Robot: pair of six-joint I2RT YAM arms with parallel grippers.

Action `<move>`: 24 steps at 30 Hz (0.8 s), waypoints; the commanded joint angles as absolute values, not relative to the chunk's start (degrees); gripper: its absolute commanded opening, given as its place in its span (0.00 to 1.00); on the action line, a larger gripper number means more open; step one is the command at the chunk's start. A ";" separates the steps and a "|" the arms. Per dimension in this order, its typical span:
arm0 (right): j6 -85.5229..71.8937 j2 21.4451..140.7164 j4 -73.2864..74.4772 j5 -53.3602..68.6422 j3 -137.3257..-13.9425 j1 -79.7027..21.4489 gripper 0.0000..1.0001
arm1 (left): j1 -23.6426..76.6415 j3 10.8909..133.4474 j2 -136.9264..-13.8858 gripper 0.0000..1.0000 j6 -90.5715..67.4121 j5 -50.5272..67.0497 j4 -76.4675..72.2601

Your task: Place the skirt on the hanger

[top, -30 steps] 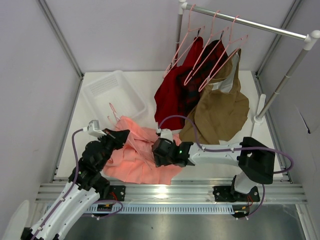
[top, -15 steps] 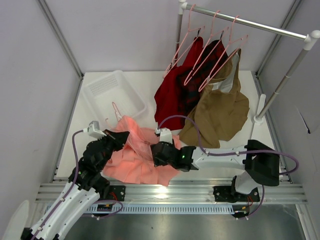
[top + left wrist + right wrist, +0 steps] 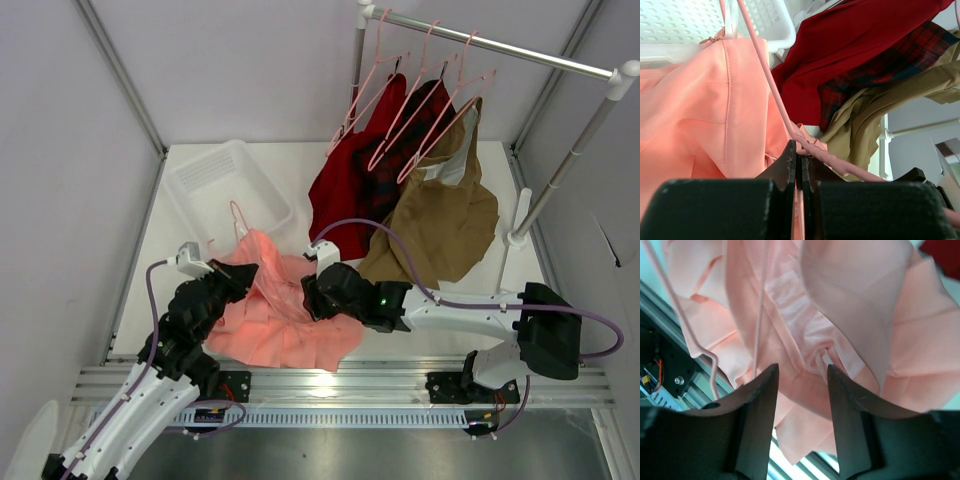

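Skirt (image 3: 275, 310) may slip from the hanger (image 3: 771, 80) our left end effector (image 3: 799, 165) pinches shut, if our half-open, empty right end effector (image 3: 800, 385) grabs too shallow a fold.

hanger (image 3: 765, 65) frame over skirt (image 3: 700, 110), basket (image 3: 680, 20) cropped

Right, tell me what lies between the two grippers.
Bunched skirt fills the stretch between the left gripper and the right gripper in the top view; the right wrist view shows its folds right at that gripper's open fingers.
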State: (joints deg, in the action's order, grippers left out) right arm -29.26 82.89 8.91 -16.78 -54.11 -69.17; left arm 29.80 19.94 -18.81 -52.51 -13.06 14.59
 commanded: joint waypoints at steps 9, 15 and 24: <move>-10.82 87.36 8.16 -8.43 -55.54 -67.85 0.43 | 29.35 22.06 -19.69 0.00 -52.12 -12.74 15.47; -8.70 89.73 10.11 -9.32 -55.63 -67.06 0.44 | 29.27 22.85 -19.60 0.00 -51.68 -13.45 16.08; -6.51 90.97 11.42 -10.46 -56.86 -67.15 0.57 | 29.35 23.11 -19.95 0.00 -51.77 -13.71 16.26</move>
